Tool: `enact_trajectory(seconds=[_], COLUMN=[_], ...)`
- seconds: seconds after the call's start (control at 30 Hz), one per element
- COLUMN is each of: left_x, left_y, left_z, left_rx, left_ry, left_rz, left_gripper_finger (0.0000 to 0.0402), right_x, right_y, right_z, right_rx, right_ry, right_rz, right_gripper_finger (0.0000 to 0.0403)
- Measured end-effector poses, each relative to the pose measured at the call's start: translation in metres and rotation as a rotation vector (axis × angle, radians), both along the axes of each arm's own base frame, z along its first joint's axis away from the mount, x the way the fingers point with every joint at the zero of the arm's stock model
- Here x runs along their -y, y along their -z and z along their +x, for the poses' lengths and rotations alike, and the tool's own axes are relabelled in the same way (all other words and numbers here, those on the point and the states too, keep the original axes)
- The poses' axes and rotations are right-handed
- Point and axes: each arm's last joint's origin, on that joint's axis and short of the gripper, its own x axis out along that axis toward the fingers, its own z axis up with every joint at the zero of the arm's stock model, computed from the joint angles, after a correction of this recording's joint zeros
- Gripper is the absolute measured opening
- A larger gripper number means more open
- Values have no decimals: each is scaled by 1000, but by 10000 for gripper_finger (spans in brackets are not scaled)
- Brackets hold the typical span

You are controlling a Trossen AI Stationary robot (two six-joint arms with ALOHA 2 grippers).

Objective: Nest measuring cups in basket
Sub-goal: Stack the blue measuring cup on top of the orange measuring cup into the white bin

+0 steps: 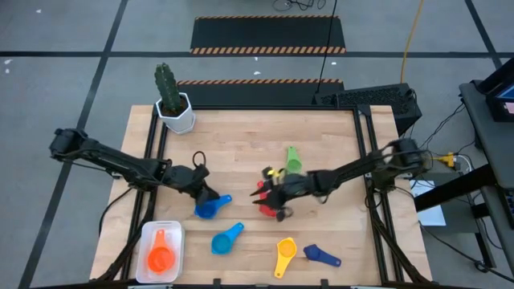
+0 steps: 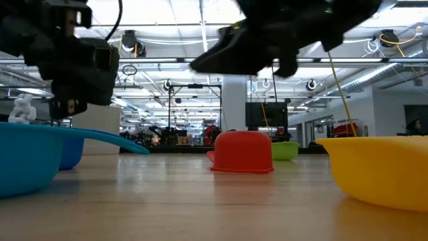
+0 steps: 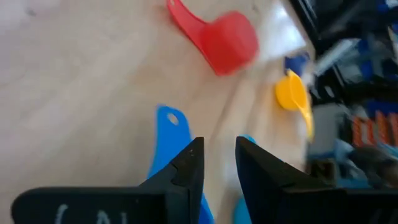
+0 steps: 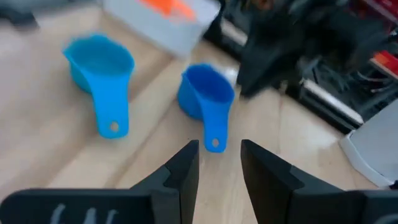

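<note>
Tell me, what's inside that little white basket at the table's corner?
The white basket holds an orange measuring cup, its handle pointing toward the table's far side. Whether another cup sits nested beneath it cannot be seen, since the orange one covers the basket's floor there.

A pale wooden tabletop (image 1: 241, 140) stands on a grey floor (image 1: 64, 88) crossed by dark lines, beside black mats with orange-striped edges (image 1: 269, 36). Beyond is a big hall with a white pillar (image 2: 234, 107) and bright ceiling lights (image 2: 200, 17).
</note>
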Motion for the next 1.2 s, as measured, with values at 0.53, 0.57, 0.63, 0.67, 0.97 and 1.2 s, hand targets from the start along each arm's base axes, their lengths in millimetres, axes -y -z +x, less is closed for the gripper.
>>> enact_trajectory(seconds=[0.53, 0.57, 0.63, 0.67, 0.97, 1.2], left_x=[17, 18, 19, 19, 19, 19], left_y=[8, 8, 7, 7, 9, 9], left_z=[-36, -36, -37, -37, -39, -39], left_rx=[-224, -222, -212, -211, -228, -230], left_ry=[48, 55, 63, 60, 47, 40], left_rz=[75, 81, 86, 92, 127, 131], left_gripper_finger=[92, 92, 92, 92, 92, 92], right_x=[-26, -27, -27, -27, -24, -19], right_y=[37, 42, 50, 52, 70, 70], right_z=[84, 87, 89, 89, 97, 98], right_rx=[-90, -95, -111, -112, -67, -49], right_ry=[-7, -10, -10, -7, 16, 38], right_rz=[-299, -307, -334, -353, -454, -480], right_gripper_finger=[150, 160, 181, 189, 200, 197])
